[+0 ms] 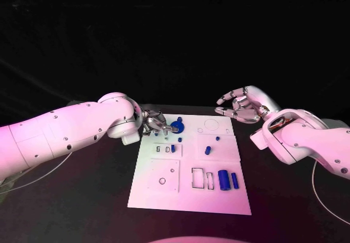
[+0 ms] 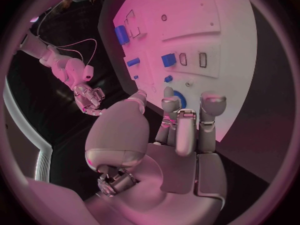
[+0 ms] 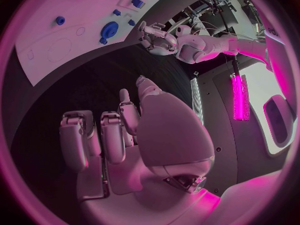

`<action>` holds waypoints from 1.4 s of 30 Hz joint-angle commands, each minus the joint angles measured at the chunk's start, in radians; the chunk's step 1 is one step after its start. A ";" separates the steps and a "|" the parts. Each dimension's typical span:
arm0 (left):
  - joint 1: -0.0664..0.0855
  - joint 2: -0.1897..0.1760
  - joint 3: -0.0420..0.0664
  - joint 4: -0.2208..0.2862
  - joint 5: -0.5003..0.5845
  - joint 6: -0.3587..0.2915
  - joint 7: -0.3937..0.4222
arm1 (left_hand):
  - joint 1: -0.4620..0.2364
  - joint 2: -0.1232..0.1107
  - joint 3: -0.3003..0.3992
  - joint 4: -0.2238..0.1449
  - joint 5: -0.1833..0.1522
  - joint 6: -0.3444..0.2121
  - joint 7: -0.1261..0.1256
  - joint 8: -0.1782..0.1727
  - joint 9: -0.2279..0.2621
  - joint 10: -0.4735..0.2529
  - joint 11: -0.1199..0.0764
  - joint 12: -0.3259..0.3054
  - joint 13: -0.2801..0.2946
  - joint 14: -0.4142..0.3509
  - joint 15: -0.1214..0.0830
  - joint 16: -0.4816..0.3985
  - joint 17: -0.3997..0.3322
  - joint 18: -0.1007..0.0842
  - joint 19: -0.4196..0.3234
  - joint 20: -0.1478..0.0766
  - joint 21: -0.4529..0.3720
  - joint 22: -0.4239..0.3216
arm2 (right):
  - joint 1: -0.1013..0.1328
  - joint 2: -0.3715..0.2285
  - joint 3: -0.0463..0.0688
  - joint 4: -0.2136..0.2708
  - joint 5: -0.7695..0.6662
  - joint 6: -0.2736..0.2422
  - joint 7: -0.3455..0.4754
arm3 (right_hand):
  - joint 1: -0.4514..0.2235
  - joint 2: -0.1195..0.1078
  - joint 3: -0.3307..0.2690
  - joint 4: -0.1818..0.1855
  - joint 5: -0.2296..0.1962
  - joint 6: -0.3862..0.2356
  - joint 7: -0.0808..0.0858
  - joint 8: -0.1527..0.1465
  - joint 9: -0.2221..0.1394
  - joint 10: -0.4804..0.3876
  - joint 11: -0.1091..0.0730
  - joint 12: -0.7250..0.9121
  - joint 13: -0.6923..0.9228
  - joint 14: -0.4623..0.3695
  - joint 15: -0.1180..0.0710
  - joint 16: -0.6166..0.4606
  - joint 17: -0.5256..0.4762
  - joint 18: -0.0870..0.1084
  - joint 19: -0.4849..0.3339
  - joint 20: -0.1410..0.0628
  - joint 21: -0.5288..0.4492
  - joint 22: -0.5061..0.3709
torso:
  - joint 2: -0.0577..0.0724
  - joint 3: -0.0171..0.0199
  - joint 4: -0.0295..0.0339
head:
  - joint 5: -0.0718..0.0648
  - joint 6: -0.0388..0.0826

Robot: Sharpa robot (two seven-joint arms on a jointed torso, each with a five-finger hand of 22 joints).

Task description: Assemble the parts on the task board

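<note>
The white task board [image 1: 164, 195] lies in the middle of the table. A blue round part [image 1: 177, 125] sits near its far left corner. My left hand [image 1: 155, 123] is beside that part with its fingers spread, and the fingertips [image 2: 170, 96] reach the edge of the round part [image 2: 180, 98]; I cannot tell whether they touch. It holds nothing. My right hand [image 1: 241, 105] hovers above the board's far right corner, fingers loosely bent and apart, empty. Smaller blue parts stand mid-board [image 1: 208, 150] and two blue blocks [image 1: 224, 179] lie near the right edge.
Several empty slots and outlines mark the board, among them a ring outline [image 1: 211, 123] at the far right and round holes in a square plate [image 1: 165, 174] at the near left. Black table surrounds the board. A thin cable [image 1: 44, 174] trails under the left arm.
</note>
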 commanded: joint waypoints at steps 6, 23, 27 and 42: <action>0.006 0.035 -0.006 -0.038 -0.063 0.127 -0.063 | 0.000 0.009 -0.010 -0.001 -0.001 -0.009 0.000 0.007 0.004 -0.011 -0.003 -0.007 -0.006 0.068 -0.004 -0.002 0.154 -0.016 0.003 -0.004 0.007 0.004 | -0.001 0.005 -0.001 -0.009 -0.012 0.020 -0.010 | -0.007 -0.006 0.005 0.001 0.005 -0.008 0.001 0.003 0.001 0.000 -0.007 -0.001 0.020 0.084 -0.006 -0.004 0.189 0.004 0.069 -0.007 -0.004 0.220 | 0.002 -0.0006 -0.0002 | 0.005 -0.010; 0.006 0.093 -0.036 -0.089 -0.049 0.148 -0.067 | 0.004 0.014 -0.014 -0.001 -0.001 -0.016 0.002 0.010 0.009 -0.019 -0.002 -0.012 -0.013 0.068 -0.003 -0.002 0.155 -0.018 0.005 -0.003 0.011 0.012 | -0.005 0.018 -0.001 -0.016 -0.013 0.015 -0.008 | -0.011 -0.008 0.012 0.000 0.023 -0.014 0.002 0.007 0.001 -0.003 -0.006 -0.004 0.016 0.084 -0.006 -0.007 0.185 0.005 0.066 -0.007 -0.010 0.217 | 0.005 -0.0020 -0.0040 | 0.002 -0.022; 0.006 0.095 -0.038 -0.088 -0.045 0.151 -0.067 | 0.005 0.015 -0.014 -0.001 -0.001 -0.016 0.002 0.010 0.010 -0.018 -0.002 -0.010 -0.010 0.069 -0.003 -0.001 0.157 -0.018 0.005 -0.003 0.012 0.014 | -0.005 0.020 -0.001 -0.017 -0.013 0.012 -0.006 | -0.011 -0.008 0.012 0.000 0.023 -0.014 0.002 0.007 0.001 -0.003 -0.006 -0.004 0.016 0.084 -0.006 -0.007 0.185 0.005 0.066 -0.007 -0.010 0.217 | 0.005 -0.0015 -0.0028 | 0.002 -0.024; 0.006 0.102 -0.039 -0.092 -0.030 0.202 -0.065 | 0.036 0.025 -0.011 -0.002 0.001 -0.027 0.002 0.019 0.025 -0.027 -0.001 -0.012 -0.017 0.069 -0.002 0.001 0.160 -0.019 0.004 -0.001 0.019 0.022 | -0.010 0.028 -0.001 -0.024 -0.012 0.000 0.002 | -0.009 -0.011 0.022 0.000 0.045 -0.015 0.001 0.012 0.002 -0.001 -0.007 -0.001 0.018 0.084 -0.007 -0.006 0.187 0.004 0.068 -0.008 -0.007 0.219 | 0.005 -0.0005 -0.0024 | 0.000 -0.033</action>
